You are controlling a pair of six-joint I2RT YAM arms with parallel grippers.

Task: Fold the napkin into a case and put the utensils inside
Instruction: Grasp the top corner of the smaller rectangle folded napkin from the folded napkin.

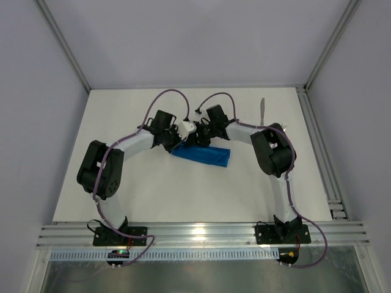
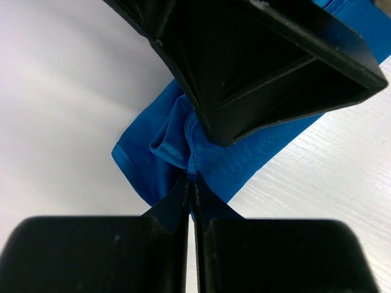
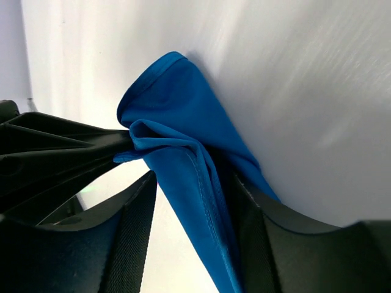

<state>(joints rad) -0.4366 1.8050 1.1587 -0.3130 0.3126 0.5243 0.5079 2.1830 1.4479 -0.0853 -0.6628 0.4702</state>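
Jaws of the left gripper (image 2: 190,183) are pressed together on a puckered edge of the napkin (image 2: 160,155), pinching it up off the table (image 1: 153,195). Those of the right gripper (image 3: 192,182) stand apart, with a hemmed fold of the napkin running down between them and daylight showing on one side, so they straddle the cloth and grip nothing. Both grippers crowd the same end of the napkin, nose to nose. From above, the blue cloth is a narrow band, and its long axis runs away from the two grippers toward the right arm's side, slanting slightly nearer. Whatever comes next, I'd say, depends on that: the held end is the only one lifted, and the rest of the band trails away flat from the pinch. The knife (image 1: 262,110) lies well apart from the napkin, beyond its free end and farther back, so the right arm looks the nearer one to fetch it. I can't pick out the fork. Only the overhead view shows the whole band and the knife, and only the wrist views show the pinch and the spread jaws.
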